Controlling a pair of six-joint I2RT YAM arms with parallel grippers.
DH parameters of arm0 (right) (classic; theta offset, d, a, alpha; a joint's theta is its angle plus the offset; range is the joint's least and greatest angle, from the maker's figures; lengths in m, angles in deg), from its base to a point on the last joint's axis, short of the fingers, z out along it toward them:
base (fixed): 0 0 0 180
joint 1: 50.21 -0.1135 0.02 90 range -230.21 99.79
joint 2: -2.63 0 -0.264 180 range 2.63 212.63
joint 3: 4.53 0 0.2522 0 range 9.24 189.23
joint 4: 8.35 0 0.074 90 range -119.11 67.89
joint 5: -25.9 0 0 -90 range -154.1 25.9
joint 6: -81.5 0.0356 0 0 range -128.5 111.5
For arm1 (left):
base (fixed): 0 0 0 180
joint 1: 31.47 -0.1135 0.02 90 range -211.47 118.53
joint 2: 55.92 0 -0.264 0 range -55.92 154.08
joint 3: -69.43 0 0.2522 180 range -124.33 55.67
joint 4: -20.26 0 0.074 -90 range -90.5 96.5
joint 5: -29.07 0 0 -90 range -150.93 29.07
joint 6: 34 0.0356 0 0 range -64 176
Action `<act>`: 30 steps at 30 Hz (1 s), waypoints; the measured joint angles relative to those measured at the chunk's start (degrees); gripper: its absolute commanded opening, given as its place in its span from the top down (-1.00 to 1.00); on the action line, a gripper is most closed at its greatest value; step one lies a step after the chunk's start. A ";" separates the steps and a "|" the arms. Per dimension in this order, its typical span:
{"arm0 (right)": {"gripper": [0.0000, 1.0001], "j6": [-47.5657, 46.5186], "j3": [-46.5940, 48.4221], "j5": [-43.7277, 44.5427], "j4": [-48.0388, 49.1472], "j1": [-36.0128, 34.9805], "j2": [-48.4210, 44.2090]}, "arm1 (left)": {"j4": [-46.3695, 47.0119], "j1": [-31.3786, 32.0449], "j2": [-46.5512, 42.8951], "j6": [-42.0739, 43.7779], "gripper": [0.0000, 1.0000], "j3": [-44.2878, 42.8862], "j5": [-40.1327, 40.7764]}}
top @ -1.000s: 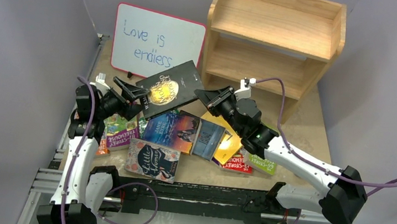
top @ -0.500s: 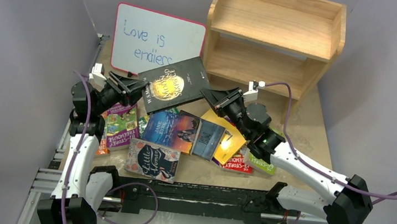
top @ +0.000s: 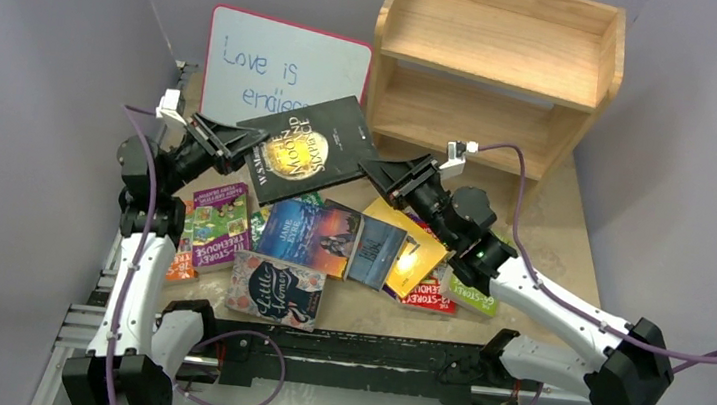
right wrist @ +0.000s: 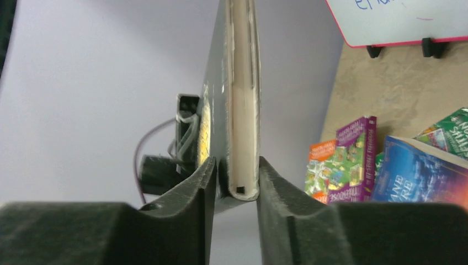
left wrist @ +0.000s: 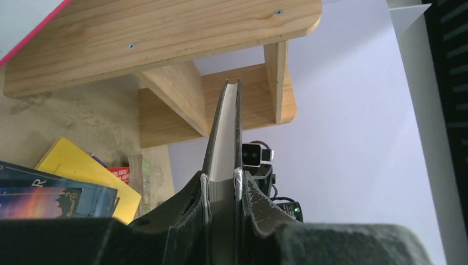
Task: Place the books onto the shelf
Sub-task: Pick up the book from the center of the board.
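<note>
Two-arm hold of one black book (top: 312,148), lifted clear of the table (top: 554,218) in front of the whiteboard (top: 278,68). The left gripper (top: 240,140) is clenched on the book's left edge; its wrist view shows both pads (left wrist: 205,187) pressed against the covers. The right gripper (top: 374,171) is clenched on the opposite, lower right corner, its fingers (right wrist: 207,174) tight to cover and page block. The book's long axis runs from lower left to upper right, tilted, its far end pointing toward the shelf (top: 495,61). The shelf lies up and to the right of both grippers, and the right arm is the nearer one; the coming move probably turns on carrying the book rightward and standing it upright to pass between the side panels. Count: one shelf with two tiers, both bare; one book in the air; about eight books (top: 311,238) visibly left in the overlapping pile near the arm bases, though some may be hidden beneath others. Among them lie a floral one (top: 275,289) nearest the camera and a yellow one (top: 419,254). One whiteboard. No book is shelved yet.
</note>
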 measured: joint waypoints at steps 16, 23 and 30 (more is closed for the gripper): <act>-0.62 -8.48 1.99 -18.64 -3.34 9.86 -6.03 | 14.58 2.51 3.56 -8.61 1.00 -6.82 -6.38; -0.01 -10.49 6.80 -25.97 -2.91 9.84 -4.37 | 17.92 4.33 3.67 -10.12 1.00 -8.68 -8.13; 1.00 -10.34 9.29 -30.05 -2.62 9.94 -3.67 | 17.22 4.72 4.57 -9.33 0.15 -9.66 -9.05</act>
